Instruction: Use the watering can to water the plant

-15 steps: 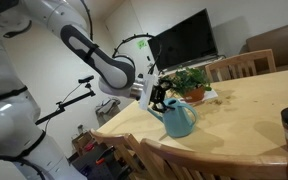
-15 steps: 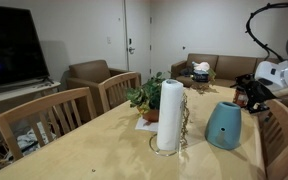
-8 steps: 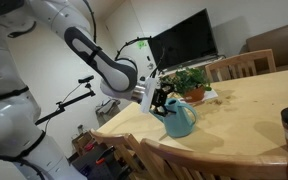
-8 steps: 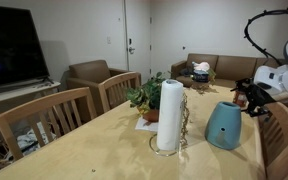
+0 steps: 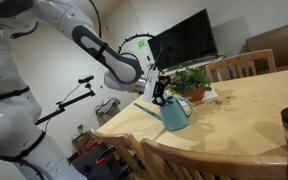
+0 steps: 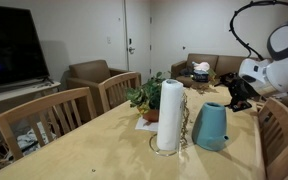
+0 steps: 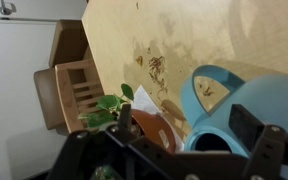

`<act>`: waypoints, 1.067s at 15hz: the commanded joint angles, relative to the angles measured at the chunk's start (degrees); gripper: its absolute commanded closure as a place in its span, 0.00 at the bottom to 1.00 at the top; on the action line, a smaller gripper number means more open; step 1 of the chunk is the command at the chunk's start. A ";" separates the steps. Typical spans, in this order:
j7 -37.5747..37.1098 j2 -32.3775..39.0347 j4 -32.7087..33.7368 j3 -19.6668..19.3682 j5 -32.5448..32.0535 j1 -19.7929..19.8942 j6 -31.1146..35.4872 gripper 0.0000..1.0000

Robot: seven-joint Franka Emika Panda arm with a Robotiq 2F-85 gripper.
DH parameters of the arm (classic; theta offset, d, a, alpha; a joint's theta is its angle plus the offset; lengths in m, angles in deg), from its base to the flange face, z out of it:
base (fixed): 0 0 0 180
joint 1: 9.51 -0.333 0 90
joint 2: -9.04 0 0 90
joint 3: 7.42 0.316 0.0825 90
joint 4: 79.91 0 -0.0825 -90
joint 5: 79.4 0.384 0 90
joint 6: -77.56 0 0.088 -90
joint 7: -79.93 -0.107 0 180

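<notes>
While the gripper [image 7: 184,118] hangs with its jaws spread wide and nothing clamped between them, one blue watering can [image 7: 252,108] sits just below it on the table [image 7: 184,40]. Just beyond stands one potted plant [image 7: 109,108], near one paper towel roll [image 6: 170,115]. Farther off are two wooden chairs [image 6: 44,118] and one television [image 5: 184,40].

Watering can [image 6: 211,128] — nearer the plant [image 6: 144,98]

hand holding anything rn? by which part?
No, nothing. The hand is at the top of the watering can, by its handle, jaws wide apart; no closed grip shows.
</notes>
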 commanded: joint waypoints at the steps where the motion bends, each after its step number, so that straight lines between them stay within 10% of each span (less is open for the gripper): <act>1: 1.75 1.82 3.45 3.99 0.00 4.08 2.88 0.00; 16: 20.85 22.60 25.81 21.80 -0.02 28.50 20.65 0.00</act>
